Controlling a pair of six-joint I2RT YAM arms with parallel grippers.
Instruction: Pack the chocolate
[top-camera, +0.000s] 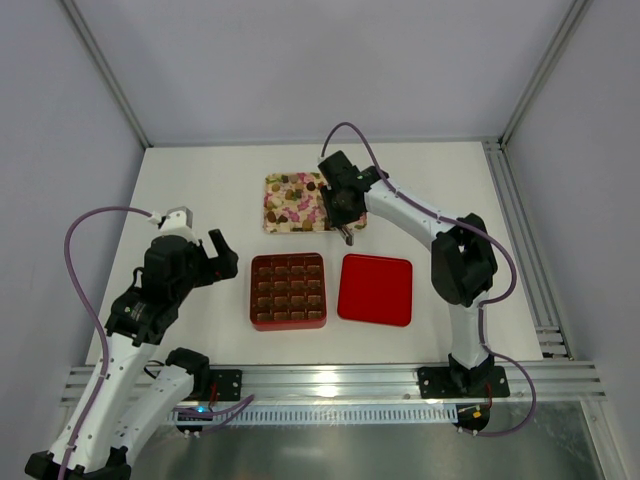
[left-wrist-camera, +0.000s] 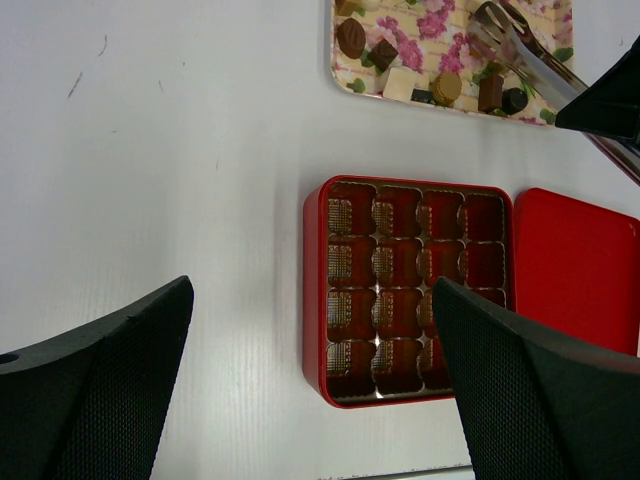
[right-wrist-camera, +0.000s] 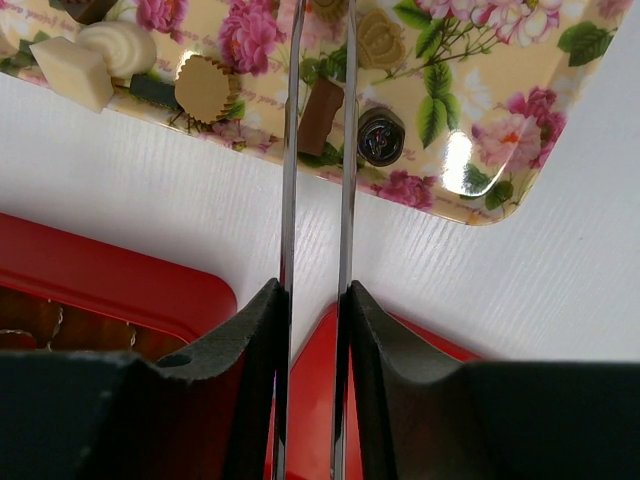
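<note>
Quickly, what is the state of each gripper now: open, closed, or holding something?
The left gripper is open and holds nothing.
The right gripper is closed on the metal tongs.

The top camera sits high up behind the arms and looks down on the whole table (top-camera: 200, 200) from far away. The left wrist camera is a bit nearer. It looks down past the left fingers (left-wrist-camera: 100, 390) at the box (left-wrist-camera: 312, 290) and the near edge of the tray (left-wrist-camera: 428, 22). The right wrist camera is very close. It looks along the tongs (right-wrist-camera: 290, 150), past the right fingers (right-wrist-camera: 240, 400), at one tray corner. All three views show the tray, the box and the lid (top-camera: 375, 290).
</note>
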